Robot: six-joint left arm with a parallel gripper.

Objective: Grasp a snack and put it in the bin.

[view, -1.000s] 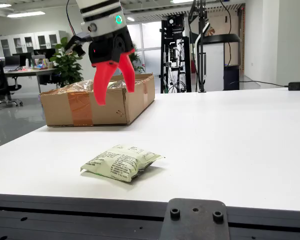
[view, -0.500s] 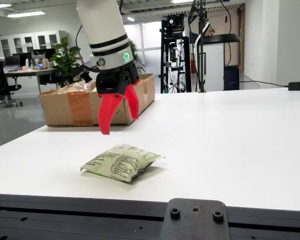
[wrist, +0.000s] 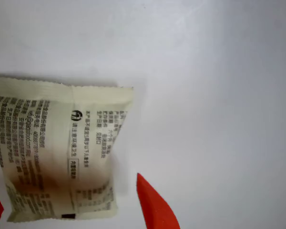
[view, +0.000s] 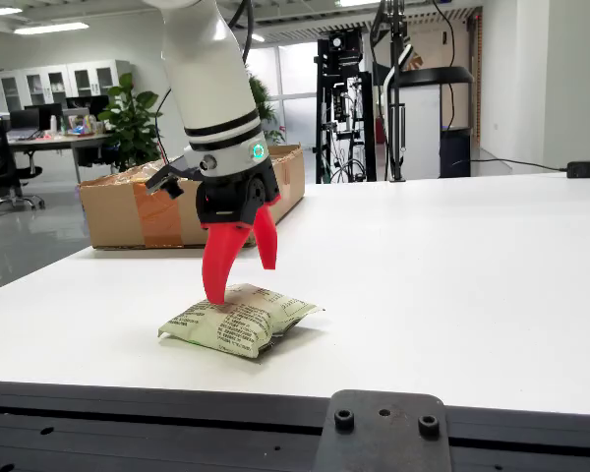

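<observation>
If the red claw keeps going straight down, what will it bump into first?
Most likely the snack packet. The claw points down at it with its fingers spread, and the wrist view shows one red finger on either side of the packet. So the fingers may slip past it and reach the white table.

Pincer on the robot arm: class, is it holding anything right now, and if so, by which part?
Nothing is held. The pincer is open, its red fingers straddling the snack packet, which lies flat on the table.
</observation>
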